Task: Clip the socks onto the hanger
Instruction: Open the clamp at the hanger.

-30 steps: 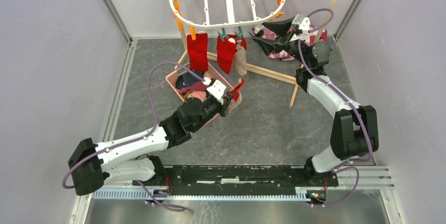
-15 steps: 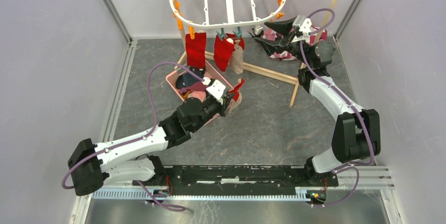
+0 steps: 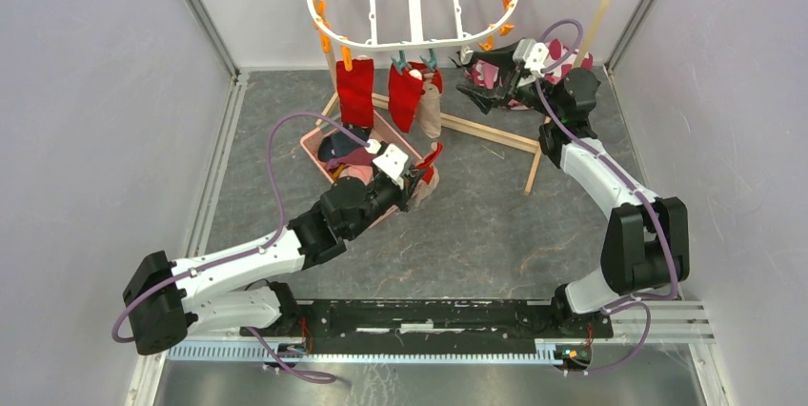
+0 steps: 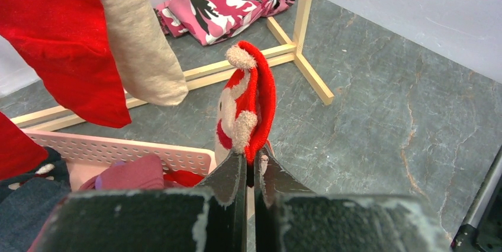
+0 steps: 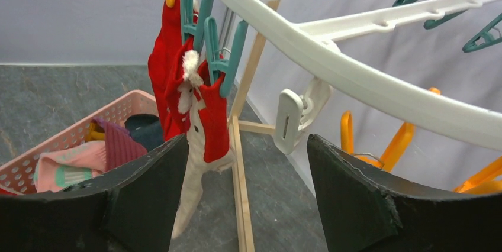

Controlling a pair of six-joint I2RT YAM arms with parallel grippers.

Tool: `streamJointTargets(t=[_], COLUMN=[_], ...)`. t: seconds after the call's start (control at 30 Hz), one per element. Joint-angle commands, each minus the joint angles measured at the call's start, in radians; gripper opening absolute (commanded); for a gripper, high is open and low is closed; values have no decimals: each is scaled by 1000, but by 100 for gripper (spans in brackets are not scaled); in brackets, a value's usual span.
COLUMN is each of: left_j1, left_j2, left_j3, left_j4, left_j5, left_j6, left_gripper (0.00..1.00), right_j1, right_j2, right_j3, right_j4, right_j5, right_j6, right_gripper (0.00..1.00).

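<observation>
The white oval hanger (image 3: 410, 42) with orange and teal pegs hangs at the back; its rim crosses the right wrist view (image 5: 331, 65). Three socks hang clipped from its near rim: a red one (image 3: 357, 93), a red one (image 3: 410, 96) and a beige one (image 3: 434, 109). My left gripper (image 3: 426, 170) is shut on a red and white sock (image 4: 251, 101) and holds it upright beside the pink basket (image 3: 314, 144). My right gripper (image 3: 474, 80) is open and empty, just under the hanger's right rim, facing the clipped socks (image 5: 204, 104).
The pink basket (image 4: 118, 151) holds several more socks. A light wooden pole rack (image 3: 495, 134) stands under the hanger. A pink, black and white cloth (image 4: 225, 0) lies on the floor at the back right. Grey walls close both sides.
My right gripper has turned slightly near the hanger's right rim. My left arm and its sock have stayed still.
</observation>
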Motion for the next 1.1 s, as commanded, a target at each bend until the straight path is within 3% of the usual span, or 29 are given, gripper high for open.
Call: streamJointTargets(t=[0.0, 0.37, 1.07], left_j1=[-4, -4, -4], left_j2=[-6, 8, 28], left_j3=[47, 73, 91], left_j4=[34, 21, 14], left_j5=[21, 22, 26], left_j6=[-27, -22, -22], left_gripper=[2, 2, 2], right_j1=[-5, -4, -5], right_j2=[12, 91, 179], right_j3=[48, 111, 174], right_j4=[-53, 53, 316], right_j5=[15, 18, -42], right_j6=[-78, -31, 171], right_gripper=[81, 85, 83])
